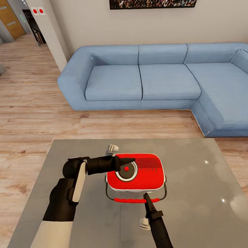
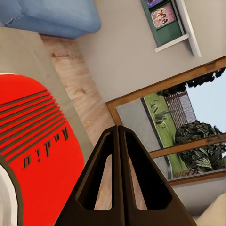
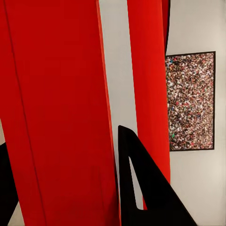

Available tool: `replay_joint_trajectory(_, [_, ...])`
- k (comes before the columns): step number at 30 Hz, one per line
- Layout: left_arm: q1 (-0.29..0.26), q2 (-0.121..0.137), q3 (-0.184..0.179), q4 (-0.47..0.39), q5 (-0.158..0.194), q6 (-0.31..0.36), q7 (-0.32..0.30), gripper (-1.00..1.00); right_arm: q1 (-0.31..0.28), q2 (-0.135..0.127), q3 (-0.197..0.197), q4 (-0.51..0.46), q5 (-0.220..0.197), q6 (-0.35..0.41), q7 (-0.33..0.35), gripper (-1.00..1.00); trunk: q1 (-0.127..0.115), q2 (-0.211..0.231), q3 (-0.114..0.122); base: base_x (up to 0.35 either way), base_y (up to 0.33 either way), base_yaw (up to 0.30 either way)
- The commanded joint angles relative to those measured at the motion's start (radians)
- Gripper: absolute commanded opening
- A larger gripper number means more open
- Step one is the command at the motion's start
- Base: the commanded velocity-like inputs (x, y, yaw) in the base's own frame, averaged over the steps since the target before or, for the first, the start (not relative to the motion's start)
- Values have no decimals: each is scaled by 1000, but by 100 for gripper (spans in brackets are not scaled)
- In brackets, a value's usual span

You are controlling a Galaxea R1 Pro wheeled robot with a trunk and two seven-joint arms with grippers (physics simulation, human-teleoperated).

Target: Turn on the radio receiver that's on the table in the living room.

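Note:
The red radio receiver (image 1: 140, 173) lies flat on the grey table (image 1: 201, 196), with its round dial and speaker grille facing up. The word "Radio" is legible on the radio receiver (image 2: 42, 155) in the left wrist view. My left gripper (image 1: 133, 160) reaches in from the left. It is shut, and its tips (image 2: 117, 129) hover over the radio's top face near the dial. My right gripper (image 1: 146, 195) comes from the near side with its point at the radio's red carry handle (image 1: 128, 200). The handle (image 3: 56, 117) covers one finger; the other finger (image 3: 141, 188) sits at the centre line, so the gripper looks shut.
A light blue L-shaped sofa (image 1: 151, 80) stands beyond the table under a framed crowd photo (image 1: 153, 0). Two small white objects lie on the table, one behind the radio (image 1: 113, 148) and one beside my right arm (image 1: 144, 223). Wood floor (image 1: 27, 106) surrounds the table.

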Motion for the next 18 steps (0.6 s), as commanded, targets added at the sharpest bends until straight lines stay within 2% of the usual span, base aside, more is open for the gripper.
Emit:
replay_joint_trajectory(1, [0, 0, 0, 0, 0, 0, 0, -100, 0, 0, 1, -1, 4, 5, -1, -100, 0, 0, 0, 0, 0, 0])
replay_joint_trajectory(18, [0, 7, -3, 3, -1, 0, 1, -100, 0, -5, 0, -2, 0, 8, -2, -100, 0, 0, 0, 0, 0, 0])
